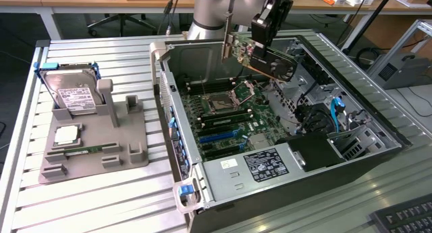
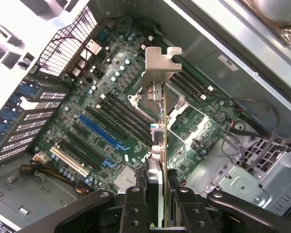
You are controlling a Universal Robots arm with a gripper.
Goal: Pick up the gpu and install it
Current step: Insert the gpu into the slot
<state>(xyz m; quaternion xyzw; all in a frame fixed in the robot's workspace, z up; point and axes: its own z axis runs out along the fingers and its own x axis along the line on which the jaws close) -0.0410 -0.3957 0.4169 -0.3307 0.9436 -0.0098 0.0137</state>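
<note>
The gpu is found clear of the surface, held in the air over the open computer case, above the motherboard and touching none of it. It is clamped near the middle of its length between the fingers of the gripper, which are closed on both faces of the card. In the wrist view the card is seen edge-on, with its silver bracket at one end. In the exterior view the card is seen tilted rather than level. The pick-up is therefore judged complete. The installation is judged not done: the card's lower edge is well above the board, and the blue expansion slots are seen unoccupied, off to one side of the card rather than beneath it. Outside the case, on the exterior view's left, a gray holder is noted on the surface, carrying a hard drive and a memory stick, both untouched.
</note>
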